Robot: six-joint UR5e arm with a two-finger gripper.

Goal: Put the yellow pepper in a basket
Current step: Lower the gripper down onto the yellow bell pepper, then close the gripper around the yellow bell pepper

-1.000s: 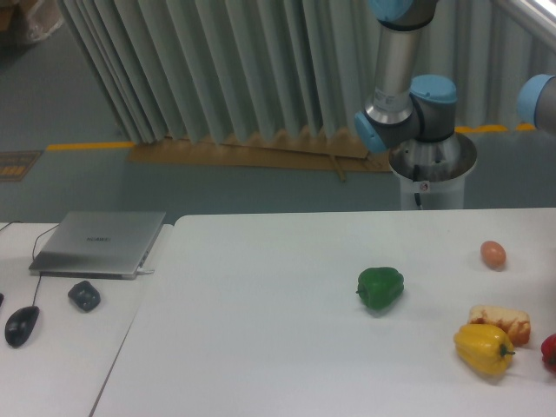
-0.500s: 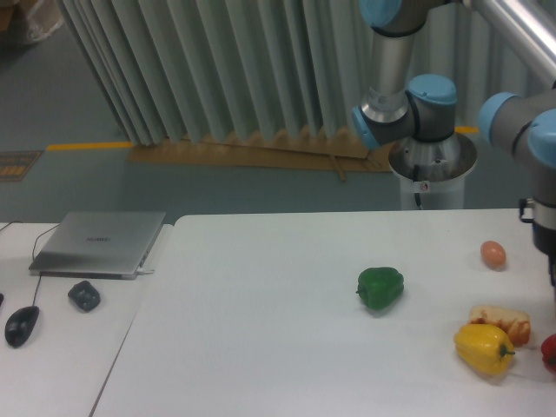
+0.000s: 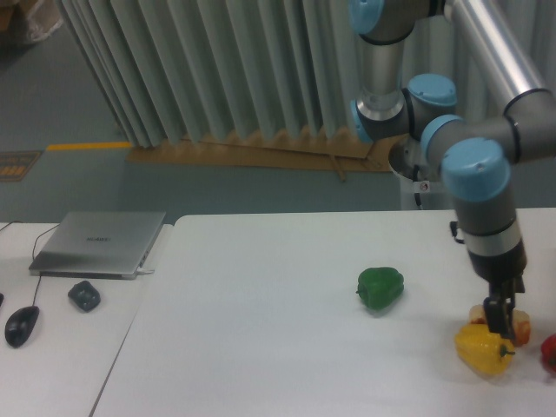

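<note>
Pleated grey curtains hang behind a smooth white table [image 3: 261,330], with a teal floor and a yellow line between them. The gripper [image 3: 500,323] points straight down at the right end of the table, its dark slender fingertips well above the table, not touching the yellow pepper [image 3: 482,349]. The fingertips appear close together, but the amount of opening cannot be determined, and nothing is visibly held.

The yellow pepper is glossy and lobed, with a short dark stem pointing right. It rests on the table near the front right edge. Directly behind the yellow pepper, and partly hidden by the gripper, lies an orange-brown bread-like lump [image 3: 519,323] with a rough surface. At the frame edge, right of the yellow pepper, a red glossy object [image 3: 549,352] is partly visible. A green pepper [image 3: 380,287], shiny and rounded, sits well to the left of the yellow pepper.

Far left of the yellow pepper, on an adjoining surface, are a closed silver laptop [image 3: 97,242], a dark rounded lump [image 3: 83,295] and a black mouse [image 3: 21,325].
</note>
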